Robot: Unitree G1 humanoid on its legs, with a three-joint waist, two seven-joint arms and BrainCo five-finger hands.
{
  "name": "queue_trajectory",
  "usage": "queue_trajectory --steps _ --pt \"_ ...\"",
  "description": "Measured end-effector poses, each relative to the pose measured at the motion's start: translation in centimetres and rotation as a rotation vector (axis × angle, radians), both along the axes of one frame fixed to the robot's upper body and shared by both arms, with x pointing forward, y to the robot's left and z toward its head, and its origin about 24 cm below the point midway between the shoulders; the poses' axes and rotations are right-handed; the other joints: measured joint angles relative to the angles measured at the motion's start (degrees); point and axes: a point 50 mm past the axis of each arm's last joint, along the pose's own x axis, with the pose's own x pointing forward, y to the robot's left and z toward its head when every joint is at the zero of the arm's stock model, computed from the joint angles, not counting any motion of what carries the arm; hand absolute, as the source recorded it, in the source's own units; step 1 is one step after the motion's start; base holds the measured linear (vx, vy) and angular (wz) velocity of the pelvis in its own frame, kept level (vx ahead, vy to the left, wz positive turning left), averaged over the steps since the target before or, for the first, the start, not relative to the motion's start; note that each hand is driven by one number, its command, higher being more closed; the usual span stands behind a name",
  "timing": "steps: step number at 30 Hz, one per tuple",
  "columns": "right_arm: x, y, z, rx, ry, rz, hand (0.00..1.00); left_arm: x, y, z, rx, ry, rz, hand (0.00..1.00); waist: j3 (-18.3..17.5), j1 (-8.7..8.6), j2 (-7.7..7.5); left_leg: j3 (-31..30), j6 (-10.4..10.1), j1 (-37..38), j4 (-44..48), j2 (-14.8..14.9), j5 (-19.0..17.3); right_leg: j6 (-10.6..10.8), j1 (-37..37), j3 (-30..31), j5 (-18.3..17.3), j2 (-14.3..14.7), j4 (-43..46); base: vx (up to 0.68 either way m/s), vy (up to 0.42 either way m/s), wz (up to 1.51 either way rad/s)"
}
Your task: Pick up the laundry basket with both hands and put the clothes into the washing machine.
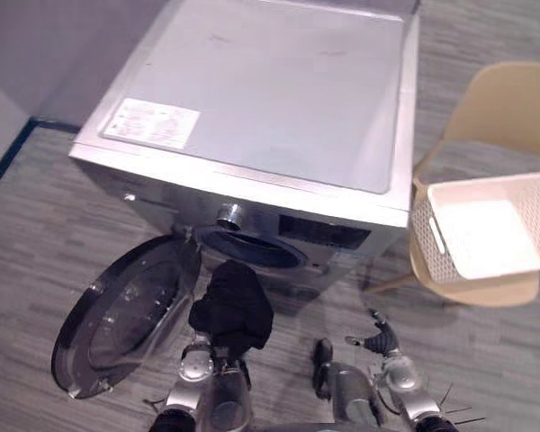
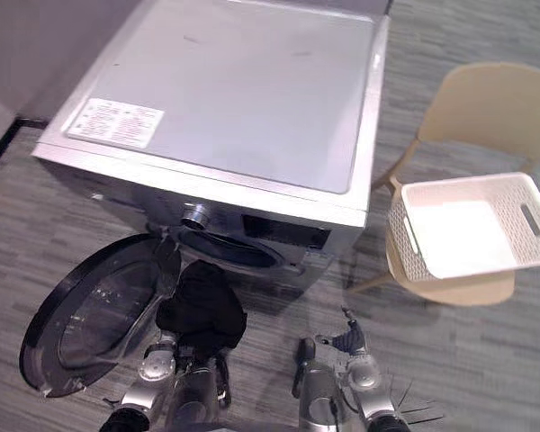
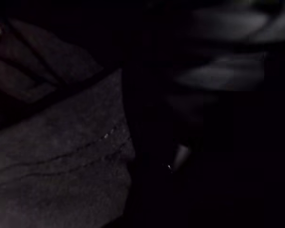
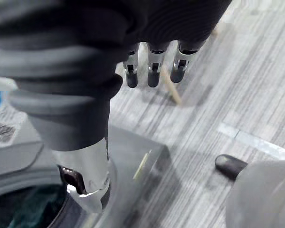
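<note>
A bunched black garment (image 1: 233, 306) hangs just in front of the washing machine's round opening (image 1: 249, 248). My left arm (image 1: 198, 365) rises under it, and the hand is buried in the cloth, which shows dark and close in the left wrist view (image 3: 61, 156). The round door (image 1: 126, 315) stands swung open to the left. The white laundry basket (image 1: 450, 245) rests on a beige chair (image 1: 508, 108) to the right, its bottom bare. My right hand (image 1: 379, 340) hovers low before the machine, open and holding nothing (image 4: 153, 66). Some dark cloth (image 4: 23, 211) lies inside the drum.
The grey washing machine (image 1: 261, 99) has a flat top with a white label (image 1: 153, 122). A knob (image 1: 227, 216) sits on its front panel. Grey plank floor (image 1: 36, 207) surrounds it. A chair leg (image 4: 171, 90) slants across the floor near my right hand.
</note>
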Motion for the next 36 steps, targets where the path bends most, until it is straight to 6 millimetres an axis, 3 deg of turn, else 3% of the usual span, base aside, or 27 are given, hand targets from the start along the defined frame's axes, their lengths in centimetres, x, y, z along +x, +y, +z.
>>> queue_trajectory --steps 1,3,6,8,9,11,15,17,19,21,22,27,31,34,35,36 --pt "0.4 0.3 0.2 0.011 -0.014 -0.008 0.00 0.9 0.4 0.6 -0.012 -0.028 0.026 1.00 1.38 -0.01 -1.45 0.91 0.19 -0.50 0.27 -0.62 -0.28 0.36 -2.10 1.46 -0.23 -0.74 1.92 -0.01 0.192 -0.86" --pt "1.5 0.5 0.9 0.032 -0.055 -0.019 0.00 3.7 0.7 2.8 -0.048 -0.124 0.071 1.00 5.31 -0.90 -2.87 2.16 0.99 -4.63 5.54 -2.04 -0.72 1.18 -6.79 2.70 -0.67 -2.74 6.59 -0.08 0.146 -0.23" --pt "3.6 0.8 2.3 0.068 -0.129 -0.052 0.00 6.3 0.4 5.4 -0.111 -0.239 0.117 1.00 7.89 -0.98 -2.88 3.74 2.61 -11.23 13.75 -2.10 -2.59 1.50 -14.40 4.83 -0.90 -3.81 13.38 -0.18 0.163 -0.38" --pt "5.7 1.1 4.1 0.109 -0.214 -0.070 0.00 8.5 0.4 7.9 -0.181 -0.336 0.174 1.00 9.72 -1.11 -2.21 4.21 4.01 -17.53 21.57 -0.51 -6.98 3.13 -21.03 6.31 -2.73 -3.60 19.50 -0.18 0.109 -0.43" --pt "6.0 1.2 4.5 0.123 -0.239 -0.079 0.00 9.2 0.1 8.7 -0.206 -0.367 0.177 1.00 10.27 -1.15 -2.34 4.29 4.44 -18.96 23.33 -0.30 -8.09 3.18 -22.57 6.46 -3.48 -3.77 21.32 -0.16 0.062 -0.12" --pt "7.0 1.9 6.3 0.186 -0.336 -0.113 0.00 11.3 -0.9 12.2 -0.309 -0.497 0.186 1.00 11.72 -1.16 -2.95 4.27 5.74 -25.87 31.08 0.33 -11.75 3.50 -30.27 7.55 -6.18 -4.70 29.75 -0.20 0.050 0.03" --pt "9.6 3.0 9.9 0.278 -0.488 -0.129 0.00 12.6 -1.0 15.4 -0.511 -0.619 0.278 1.00 12.22 -1.23 -3.23 4.10 5.83 -36.05 42.65 3.13 -16.06 3.07 -41.52 9.48 -8.40 -4.13 40.09 -0.20 0.025 -0.26" --pt "10.7 3.3 12.5 0.342 -0.610 -0.153 0.00 13.6 0.0 18.3 -0.623 -0.716 0.340 1.00 12.57 -1.34 -3.34 3.92 6.05 -42.36 48.66 4.74 -17.59 3.31 -48.59 10.76 -9.32 -3.30 45.72 -0.13 -0.036 -0.27" --pt "10.9 3.2 14.1 0.364 -0.689 -0.152 0.00 14.2 0.7 21.1 -0.663 -0.804 0.356 1.00 12.95 -1.50 -3.56 3.59 6.26 -46.06 51.66 5.13 -18.02 3.17 -52.66 11.25 -9.60 -3.20 48.74 -0.12 -0.065 -0.12" --pt "11.0 2.8 16.4 0.401 -0.804 -0.155 0.00 14.9 2.4 26.5 -0.659 -0.972 0.344 1.00 13.01 -1.93 -3.57 2.85 6.49 -52.09 56.09 6.01 -18.37 3.19 -58.86 11.98 -9.74 -2.44 52.94 -0.12 -0.092 -0.10" --pt "11.0 2.8 16.6 0.403 -0.813 -0.155 0.00 14.9 2.6 27.0 -0.655 -0.985 0.342 1.00 13.04 -1.95 -3.62 2.84 6.44 -52.43 56.37 6.06 -18.43 3.17 -59.25 12.05 -9.75 -2.40 53.21 -0.09 -0.071 -0.11" --pt "10.6 2.4 18.9 0.466 -0.924 -0.152 0.00 14.2 5.2 37.7 -0.591 -1.281 0.271 1.00 13.30 -3.34 -4.09 2.35 6.54 -59.72 59.03 7.26 -18.49 3.03 -66.64 12.31 -9.23 -1.47 55.29 -0.06 -0.042 -0.11" --pt "9.9 2.5 19.9 0.501 -0.977 -0.128 0.00 13.0 4.2 44.0 -0.626 -1.433 0.162 1.00 13.37 -4.15 -4.25 1.29 6.89 -63.29 60.54 8.09 -18.31 2.86 -69.59 11.63 -8.80 -1.31 56.31 0.00 -0.010 -0.07" --pt "9.6 2.6 20.4 0.514 -0.996 -0.107 0.00 12.0 1.8 47.9 -0.650 -1.507 0.051 1.00 13.43 -4.45 -4.38 1.34 6.83 -65.00 62.15 8.83 -18.37 2.82 -70.95 11.24 -9.51 -1.33 58.00 0.02 0.002 0.01" --pt "9.6 2.6 20.6 0.525 -1.005 -0.095 0.00 11.6 1.2 49.0 -0.630 -1.531 0.017 0.00 13.52 -4.48 -4.55 1.37 6.84 -65.21 62.43 8.86 -18.38 2.76 -71.31 11.30 -9.57 -1.33 58.21 0.00 0.000 0.00" --pt "9.6 2.6 20.6 0.530 -1.004 -0.093 0.00 11.5 0.9 49.4 -0.617 -1.542 0.004 0.00 13.53 -4.49 -4.57 1.40 6.84 -65.28 62.51 8.86 -18.38 2.74 -71.44 11.36 -9.60 -1.33 58.28 0.01 0.007 -0.05"
